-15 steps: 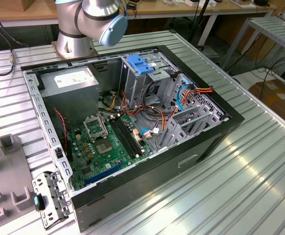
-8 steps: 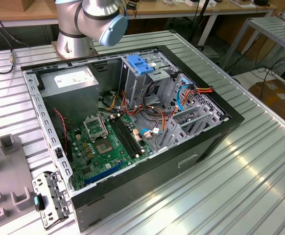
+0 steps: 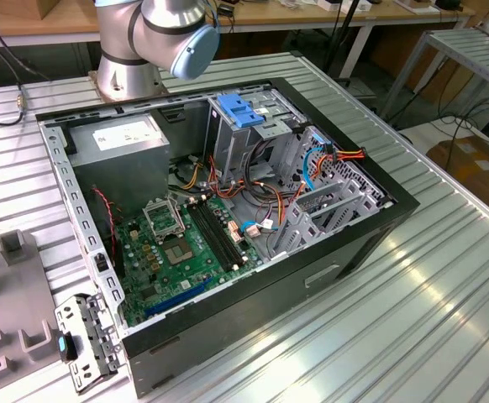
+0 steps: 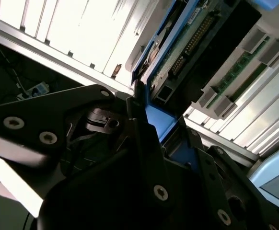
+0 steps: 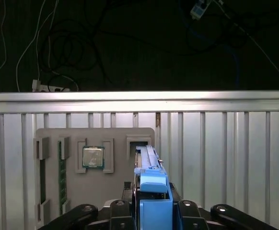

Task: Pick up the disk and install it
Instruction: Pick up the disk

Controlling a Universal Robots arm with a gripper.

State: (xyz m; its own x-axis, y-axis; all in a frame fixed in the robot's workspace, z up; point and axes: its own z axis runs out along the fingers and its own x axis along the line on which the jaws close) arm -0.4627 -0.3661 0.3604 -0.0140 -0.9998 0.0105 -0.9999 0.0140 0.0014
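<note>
The gripper (image 5: 151, 205) is closed on the disk (image 5: 151, 175). In the first wrist view the black fingers (image 5: 120, 211) press the bright blue rail from both sides, and the disk is seen edge-on, pointing away from the camera. In the second wrist view the disk (image 4: 190, 40) shows its green circuit side and a row of pins, framed by the blue rail, with the gripper (image 4: 154, 127) clamped around its near end.

The disk is over a grey tray (image 5: 72, 196) that lies on the slatted aluminium table (image 5: 216, 158). Its far end reaches a rectangular recess (image 5: 132, 142) of the tray; it cannot be told if it touches there. Just beside this recess a processor chip (image 5: 92, 156) sits in its own pocket, and a green memory stick (image 5: 61, 175) lies in a narrow slot further aside. Beyond the table edge, loose cables (image 5: 58, 48) lie on the dark floor.

In the exterior view the open computer case (image 3: 328, 269) lies on the table, near the arm's base (image 3: 156, 34). Inside it are the motherboard (image 3: 181, 252), a grey power supply (image 3: 127, 138), a pale blue bracket (image 3: 240, 109) on a metal cage, and orange and red wires (image 3: 253, 193) crossing the middle between the board and the cages. At the exterior view's left a small metal plate (image 3: 83, 344) lies beside the case.
</note>
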